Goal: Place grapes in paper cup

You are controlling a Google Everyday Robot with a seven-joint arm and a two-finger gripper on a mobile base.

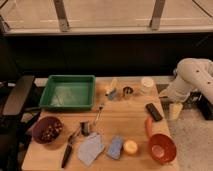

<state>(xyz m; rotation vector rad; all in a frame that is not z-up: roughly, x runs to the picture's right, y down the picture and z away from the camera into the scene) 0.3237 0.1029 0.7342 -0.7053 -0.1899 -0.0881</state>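
Grapes (50, 131): brownish-red berries in a maroon bowl (36, 126), well apart from the gripper (175, 111). Gripper spread wide, empty, beside the wooden desk (125, 120).

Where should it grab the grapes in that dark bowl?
Probably grip the top of the grapes from straight above: the dark bowl walls them in sideways. The gripper hangs open beyond the table edge, opposite the bowl.

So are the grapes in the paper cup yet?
Out: grapes lie in the dark bowl, far from the paper cup. Pincer hangs past the table's right edge.
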